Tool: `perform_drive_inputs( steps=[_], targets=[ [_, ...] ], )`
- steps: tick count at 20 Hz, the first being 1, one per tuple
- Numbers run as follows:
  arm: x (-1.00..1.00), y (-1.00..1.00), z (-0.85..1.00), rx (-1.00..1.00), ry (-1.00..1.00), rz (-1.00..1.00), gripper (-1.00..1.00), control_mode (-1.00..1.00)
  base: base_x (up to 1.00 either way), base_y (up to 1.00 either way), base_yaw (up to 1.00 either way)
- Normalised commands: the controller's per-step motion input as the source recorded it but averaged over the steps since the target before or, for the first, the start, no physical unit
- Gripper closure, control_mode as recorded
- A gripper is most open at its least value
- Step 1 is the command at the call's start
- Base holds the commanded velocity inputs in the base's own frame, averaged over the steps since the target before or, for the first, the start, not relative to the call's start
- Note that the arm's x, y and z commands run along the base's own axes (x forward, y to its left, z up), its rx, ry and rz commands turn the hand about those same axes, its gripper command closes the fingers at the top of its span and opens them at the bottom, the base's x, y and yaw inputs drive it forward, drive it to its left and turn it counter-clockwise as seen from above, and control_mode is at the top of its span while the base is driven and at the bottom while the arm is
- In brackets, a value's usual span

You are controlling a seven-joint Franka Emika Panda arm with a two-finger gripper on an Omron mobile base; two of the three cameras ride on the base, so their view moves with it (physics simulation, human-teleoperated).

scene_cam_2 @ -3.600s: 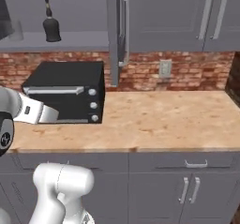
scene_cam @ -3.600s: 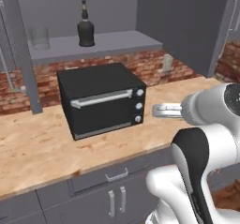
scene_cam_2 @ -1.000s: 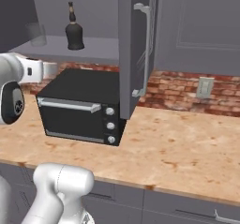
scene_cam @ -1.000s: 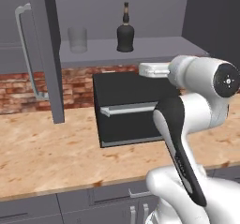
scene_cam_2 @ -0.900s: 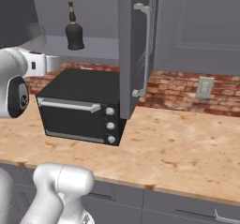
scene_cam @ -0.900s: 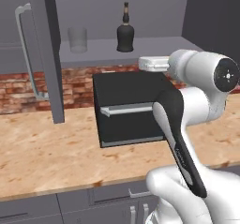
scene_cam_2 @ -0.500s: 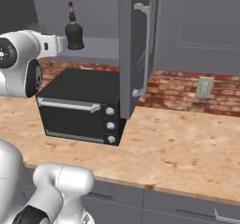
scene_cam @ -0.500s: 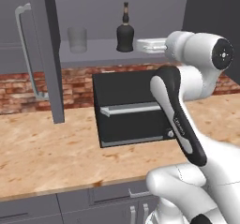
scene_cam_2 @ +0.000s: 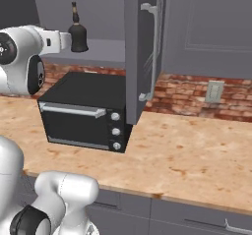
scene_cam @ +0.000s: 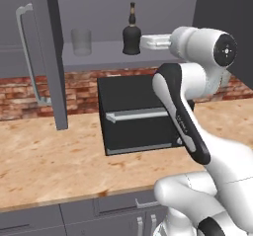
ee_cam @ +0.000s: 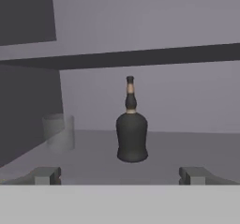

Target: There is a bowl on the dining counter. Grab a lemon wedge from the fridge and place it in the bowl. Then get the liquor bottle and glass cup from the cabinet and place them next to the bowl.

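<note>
The grey wall cabinet [scene_cam: 99, 59] stands open. On its shelf rests the dark liquor bottle [scene_cam: 131, 35] [scene_cam_2: 77, 35] [ee_cam: 131, 138], upright. Left of it is the translucent glass cup [scene_cam: 81, 42] [ee_cam: 58, 133]. My gripper [scene_cam: 142, 42] [scene_cam_2: 66, 40] [ee_cam: 121, 175] is level with the shelf, just right of the bottle in the left base view and pointing at it. It is open, with its fingertips [ee_cam: 47, 175] spread wide and nothing between them. The bottle sits centred ahead in the hand view. The lemon wedge, fridge, bowl and dining counter are out of view.
A black toaster oven [scene_cam: 138, 116] [scene_cam_2: 86, 113] sits on the tan counter [scene_cam: 49, 166] right below the shelf. Open cabinet doors [scene_cam: 52, 57] [scene_cam_2: 140, 52] hang at both sides of the opening. A brick backsplash with an outlet [scene_cam_2: 214, 91] runs behind.
The hand has risen from in front of the toaster oven and swung left to shelf height, closing in on the liquor bottle. Bottle and cup have not moved.
</note>
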Motion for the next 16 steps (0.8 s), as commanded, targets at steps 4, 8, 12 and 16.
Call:
perform_drive_inputs(
  steps=[4,8,12,16],
  targets=[
    [0.49,0.04,0.12,0.00,-0.08,-0.01,-1.00,-1.00,0.00,0.00,0.00],
    [0.51,0.07,0.07,0.00,-0.03,0.00,-1.00,-1.00,0.00,0.00,0.00],
    [0.43,0.05,0.06,0.00,-0.01,0.00,-1.00,-1.00,0.00,0.00,0.00],
    [0.41,0.00,0.05,0.00,0.00,0.00,-1.00,-1.00,0.00,0.00,0.00]
  ],
)
